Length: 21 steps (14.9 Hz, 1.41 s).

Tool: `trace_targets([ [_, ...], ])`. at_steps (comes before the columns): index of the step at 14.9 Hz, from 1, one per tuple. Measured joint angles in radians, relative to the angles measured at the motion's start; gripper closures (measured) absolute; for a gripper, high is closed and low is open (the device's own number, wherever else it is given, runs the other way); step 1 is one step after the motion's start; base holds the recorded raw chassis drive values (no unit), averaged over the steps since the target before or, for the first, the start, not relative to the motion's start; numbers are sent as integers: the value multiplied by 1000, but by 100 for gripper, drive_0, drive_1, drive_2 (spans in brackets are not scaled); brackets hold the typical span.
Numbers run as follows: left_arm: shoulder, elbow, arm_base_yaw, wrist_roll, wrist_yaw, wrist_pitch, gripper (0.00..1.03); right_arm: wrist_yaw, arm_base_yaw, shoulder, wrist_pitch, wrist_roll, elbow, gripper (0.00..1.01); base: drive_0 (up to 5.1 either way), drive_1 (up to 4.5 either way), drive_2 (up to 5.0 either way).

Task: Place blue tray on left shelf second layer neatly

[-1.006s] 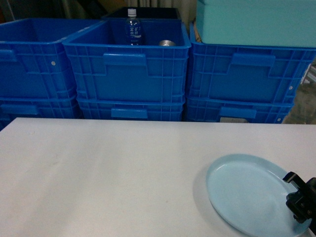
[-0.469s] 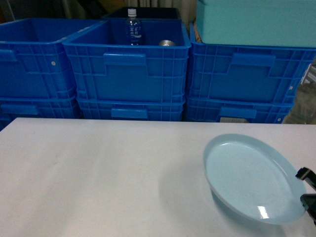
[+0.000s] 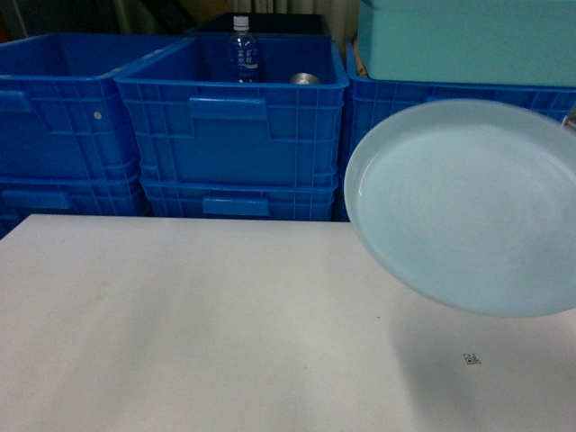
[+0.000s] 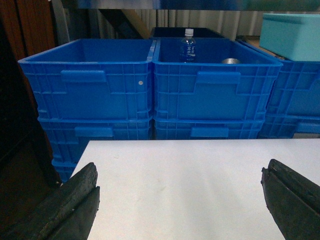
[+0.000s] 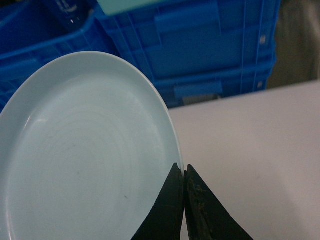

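the right gripper (image 5: 184,172) has its jaws pinched on the rim of the blue tray (image 3: 463,202), held tilted above the white surface (image 3: 198,324); the left gripper (image 4: 180,200) has jaws wide above that surface.

The head camera looks forward and slightly down over the flat white surface (image 3: 180,315) toward stacked deep blue plastic crates (image 3: 229,126), which the low, level left wrist view shares, while the right wrist camera sits very close above the pale sky-blue round plastic tray (image 5: 85,150).
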Motion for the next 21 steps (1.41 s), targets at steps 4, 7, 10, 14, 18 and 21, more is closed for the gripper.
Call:
trace_targets([
  [4,0,0,0,0,0,0,5,-66,-82,-216,-34,-348,-15,99,0,0,0],
  [7,0,0,0,0,0,0,5,-171,-150,-234,-41,-430,-42,99,0,0,0],
  [10,0,0,0,0,0,0,5,-163,-158,-232,40,-437,-64,99,0,0,0],
  [14,0,0,0,0,0,0,5,-43,-87,-219,135,-402,-101,99,0,0,0],
  [18,0,0,0,0,0,0,5,-57,-111,-183,173,-384,-109,99,0,0,0],
  [21,0,0,0,0,0,0,5,-105,-159,-172,157,-337,-109,99,0,0,0],
])
